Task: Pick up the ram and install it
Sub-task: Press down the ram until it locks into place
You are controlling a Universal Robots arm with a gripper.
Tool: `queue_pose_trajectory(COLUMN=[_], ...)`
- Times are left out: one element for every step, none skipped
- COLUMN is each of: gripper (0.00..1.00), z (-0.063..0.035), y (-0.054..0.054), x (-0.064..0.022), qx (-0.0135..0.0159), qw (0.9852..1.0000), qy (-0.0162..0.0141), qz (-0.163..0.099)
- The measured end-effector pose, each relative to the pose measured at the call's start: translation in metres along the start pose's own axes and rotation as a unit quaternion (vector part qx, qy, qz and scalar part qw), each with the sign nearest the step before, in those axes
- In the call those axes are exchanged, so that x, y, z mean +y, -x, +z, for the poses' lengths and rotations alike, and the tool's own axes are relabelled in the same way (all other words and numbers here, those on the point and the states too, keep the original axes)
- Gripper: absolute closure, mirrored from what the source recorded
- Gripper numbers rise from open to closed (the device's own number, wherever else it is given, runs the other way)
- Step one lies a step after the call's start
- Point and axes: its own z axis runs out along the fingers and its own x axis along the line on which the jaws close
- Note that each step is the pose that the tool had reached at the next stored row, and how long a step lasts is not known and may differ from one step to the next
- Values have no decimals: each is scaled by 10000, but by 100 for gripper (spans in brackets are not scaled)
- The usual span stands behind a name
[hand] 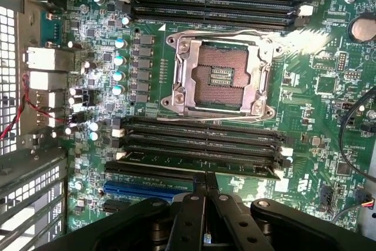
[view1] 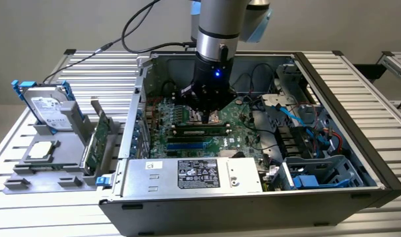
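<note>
The ram (view1: 200,131) is a thin green stick with dark chips. It stands in one of the long black motherboard slots inside the open computer case (view1: 306,64), not in my grip. In the wrist view the ram (hand: 176,163) shows edge-on in the slot nearest my fingers, between white end clips. My gripper (view1: 208,118) hangs over the motherboard just behind the stick, shut with nothing between its fingers. In the wrist view the gripper (hand: 205,179) has its black tips pressed together right at the stick's edge. I cannot tell whether they touch it.
The empty CPU socket (hand: 220,77) lies between two banks of slots, with a blue slot (hand: 147,189) near my fingers. The power supply (view1: 194,175) fills the case front. Outside, at the exterior view's left, a grey holder (view1: 29,173) carries a hard drive (view1: 49,106) and an expansion card (view1: 98,140).
</note>
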Motion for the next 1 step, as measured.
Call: queue_pose_trajectory(gripper=[89], z=[0], y=[0], x=[0], qx=[0], qw=[10000], qy=[0], qz=[0])
